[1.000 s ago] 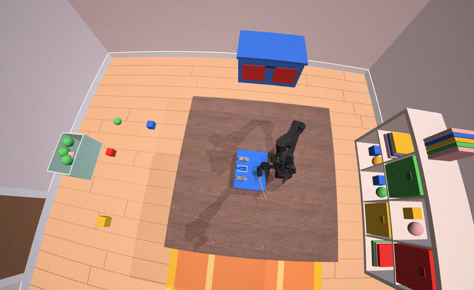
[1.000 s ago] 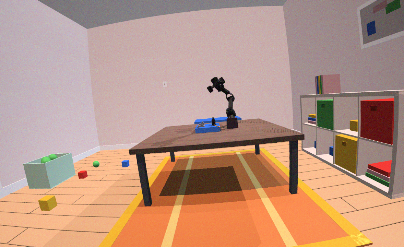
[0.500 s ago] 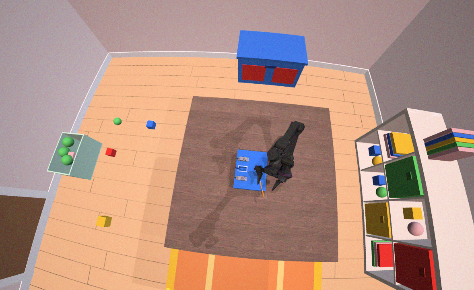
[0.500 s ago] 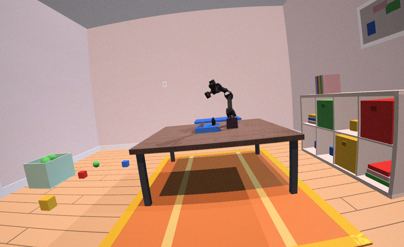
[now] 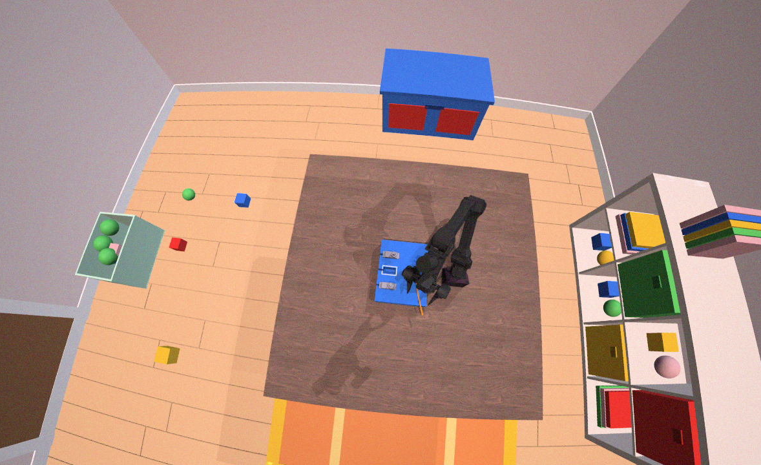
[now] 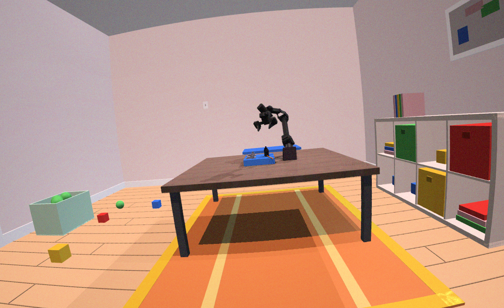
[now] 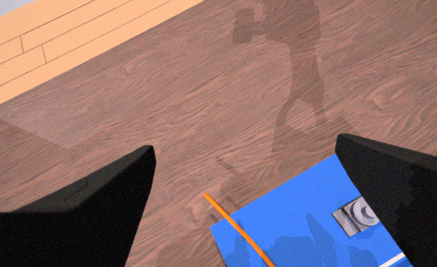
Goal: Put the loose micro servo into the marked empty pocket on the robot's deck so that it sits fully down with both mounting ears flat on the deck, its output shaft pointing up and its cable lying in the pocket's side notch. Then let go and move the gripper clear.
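The loose servo is a dark block (image 6: 266,151), standing on the right part of the blue deck (image 5: 387,296) (image 6: 259,161) (image 7: 277,208) in the exterior view. The arm hides its body in the top view, and it is outside the wrist view. Its orange cable (image 5: 420,304) (image 6: 270,156) (image 7: 240,230) runs past the deck's edge. The pocket's white outline (image 5: 396,270) (image 7: 392,259) lies on the left part of the deck, with nothing seated in it. My gripper (image 5: 420,297) (image 6: 263,128) (image 7: 245,147) is open and empty, high above the deck. Shaft direction is too small to tell.
Two grey servos (image 5: 391,254) (image 5: 387,285) sit in the deck on either side of the pocket; one grey servo (image 7: 359,216) shows beside the right finger in the wrist view. The arm's dark base (image 5: 456,278) (image 6: 289,153) stands on the brown table (image 5: 342,202) (image 6: 307,164), right of the deck.
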`<state>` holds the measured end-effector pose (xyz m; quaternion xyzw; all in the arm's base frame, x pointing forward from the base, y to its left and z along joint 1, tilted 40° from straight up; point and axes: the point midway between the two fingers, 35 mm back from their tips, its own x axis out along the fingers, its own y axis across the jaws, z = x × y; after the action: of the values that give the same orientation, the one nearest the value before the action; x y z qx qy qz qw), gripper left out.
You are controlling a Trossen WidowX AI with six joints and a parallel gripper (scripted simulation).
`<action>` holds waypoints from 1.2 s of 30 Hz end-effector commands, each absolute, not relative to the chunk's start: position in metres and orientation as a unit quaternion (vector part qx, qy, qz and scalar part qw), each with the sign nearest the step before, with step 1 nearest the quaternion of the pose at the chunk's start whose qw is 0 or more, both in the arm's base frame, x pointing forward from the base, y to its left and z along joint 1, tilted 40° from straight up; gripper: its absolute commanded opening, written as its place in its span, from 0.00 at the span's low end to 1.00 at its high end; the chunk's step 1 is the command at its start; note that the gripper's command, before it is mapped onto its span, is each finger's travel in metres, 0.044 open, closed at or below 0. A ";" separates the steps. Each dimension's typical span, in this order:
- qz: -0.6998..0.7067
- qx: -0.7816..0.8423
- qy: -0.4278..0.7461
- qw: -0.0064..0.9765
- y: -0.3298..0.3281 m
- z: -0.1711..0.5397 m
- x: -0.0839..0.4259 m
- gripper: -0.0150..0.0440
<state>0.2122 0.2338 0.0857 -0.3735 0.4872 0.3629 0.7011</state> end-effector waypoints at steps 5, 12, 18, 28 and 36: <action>0.340 -0.457 0.527 0.631 0.201 0.068 0.214 1.00; 0.328 -0.524 0.564 0.548 0.168 0.057 0.211 1.00; 0.323 -0.573 0.592 0.466 0.141 0.053 0.206 1.00; 0.328 -0.632 0.627 0.317 0.100 0.056 0.201 1.00; 0.332 -0.643 0.635 0.270 0.089 0.057 0.202 1.00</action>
<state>0.1997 0.0906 0.0561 -0.6395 0.6360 0.3312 0.2774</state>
